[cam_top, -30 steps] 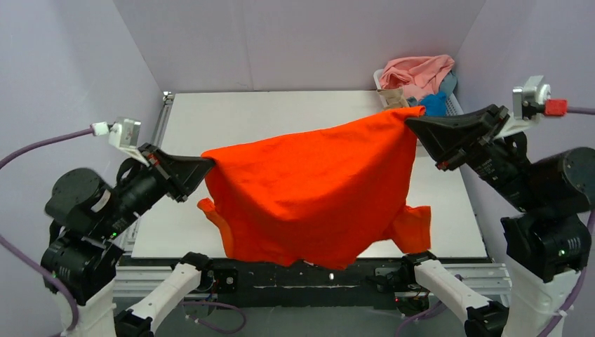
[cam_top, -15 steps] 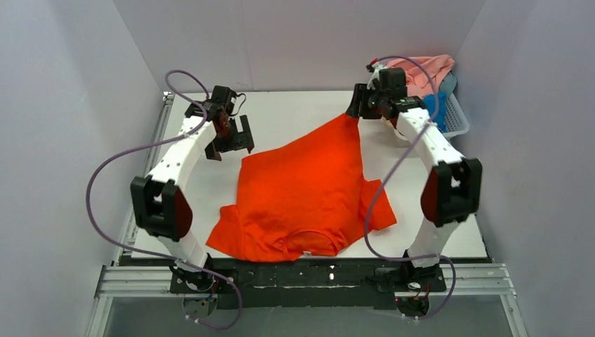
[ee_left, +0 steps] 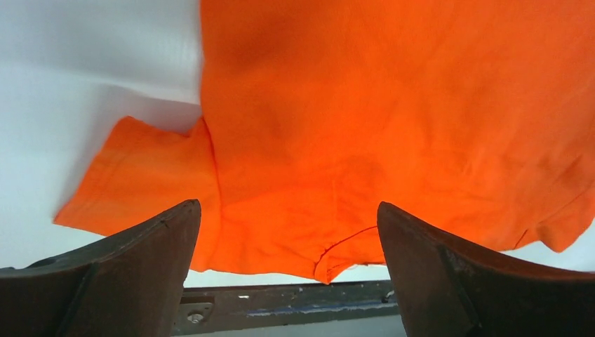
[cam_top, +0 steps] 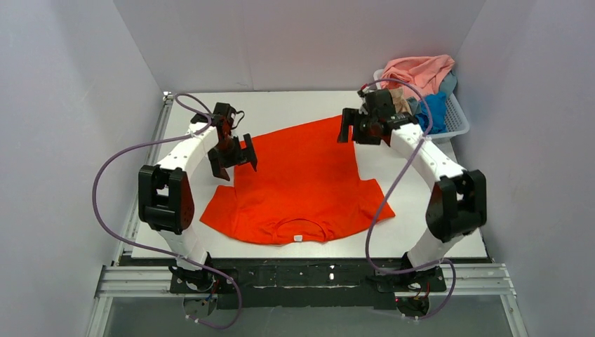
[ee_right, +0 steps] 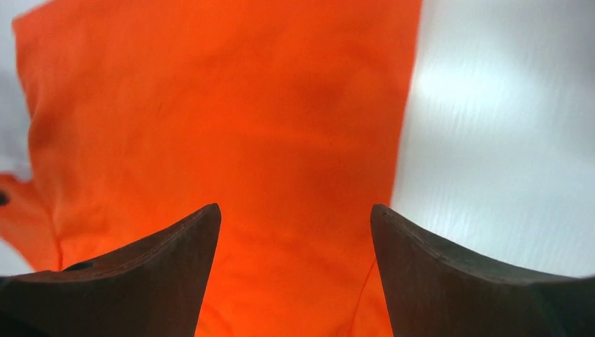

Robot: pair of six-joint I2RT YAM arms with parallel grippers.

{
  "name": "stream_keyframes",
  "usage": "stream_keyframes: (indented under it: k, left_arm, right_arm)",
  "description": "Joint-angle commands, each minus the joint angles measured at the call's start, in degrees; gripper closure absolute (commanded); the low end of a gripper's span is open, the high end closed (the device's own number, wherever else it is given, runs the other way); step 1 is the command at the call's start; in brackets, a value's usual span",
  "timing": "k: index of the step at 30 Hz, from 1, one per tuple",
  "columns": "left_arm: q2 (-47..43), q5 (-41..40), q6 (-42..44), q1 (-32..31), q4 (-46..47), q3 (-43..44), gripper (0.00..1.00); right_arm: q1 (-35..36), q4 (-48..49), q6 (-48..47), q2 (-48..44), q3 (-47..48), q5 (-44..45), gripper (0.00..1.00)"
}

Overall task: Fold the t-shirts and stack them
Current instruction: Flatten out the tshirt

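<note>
The orange-red t-shirt (cam_top: 302, 182) is spread out pretty flat in the middle of the white table (cam_top: 295, 105). Its collar points at the near edge and a sleeve sticks out on each side. The far hem runs at a slant, higher on the right.

The left gripper (cam_top: 235, 160) sits over the shirt's far left corner with its fingers spread wide and nothing between them. In its wrist view you just see the left sleeve and the collar between the two dark fingers. The right gripper (cam_top: 354, 133) is the same, wide apart and empty, at the far right corner of the hem. Its camera shows the shirt's straight edge and bare table next to it.

The other shirts are piled in the white basket (cam_top: 456, 121) in the far right corner — salmon pink (cam_top: 417, 70) on top, blue (cam_top: 433, 105) and a bit of tan (cam_top: 398, 98) poking out below.
</note>
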Motion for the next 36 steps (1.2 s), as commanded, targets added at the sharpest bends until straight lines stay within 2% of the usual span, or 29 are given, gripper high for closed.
stream_keyframes:
  k: [1, 5, 8, 11, 14, 20, 26, 30, 33, 36]
  left_arm:
    - [1.24, 7.12, -1.39, -0.14, -3.28, -4.75, 0.02]
    - [0.04, 9.34, -2.71, -0.16, -2.28, -10.43, 0.02]
    - [-2.72, 11.15, -5.17, -0.24, 1.02, -17.75, 0.02]
    - [-5.88, 13.2, -7.7, -0.57, 3.94, -23.7, 0.02]
    - [-8.26, 12.95, -9.5, -2.06, 5.68, -28.33, 0.02]
    - [-8.92, 14.48, -14.38, -7.17, 9.02, -35.23, 0.02]
    - [-7.16, 18.92, -26.74, -15.63, 20.58, -39.78, 0.02]
    - [-2.24, 18.69, -33.93, -24.17, 28.04, -36.01, 0.02]
    - [5.44, 19.12, -38.51, -30.28, 34.98, -30.27, 0.02]
    - [13.45, 20.77, -41.75, -35.03, 38.15, -22.28, 0.02]
  right_arm:
    - [5.82, -0.24, 11.34, -10.42, -13.86, -0.84, 0.13]
    - [10.01, 1.41, 18.06, -16.82, -26.87, -2.47, 0.12]
    - [10.6, 4.02, 21.08, -19.42, -34.38, -3.76, 0.12]
    - [10.63, 6.04, 22.48, -17.8, -37.4, -3.99, 0.12]
    - [10.57, 7.91, 22.5, -12.99, -36.37, -3.91, 0.13]
    - [10.14, 5.99, 19.58, -0.12, -22.66, -0.44, 0.13]
    - [6.65, 4.13, 14.81, 14.64, -4.36, -4.02, 0.13]
    - [5.67, -2.8, 8.93, 25.06, 14.94, -7.86, 0.14]
    - [5.67, -2.43, 5.64, 30.46, 23.82, -12.0, 0.14]
    - [5.43, -2.87, 1.55, 34.4, 30.66, -15.0, 0.14]
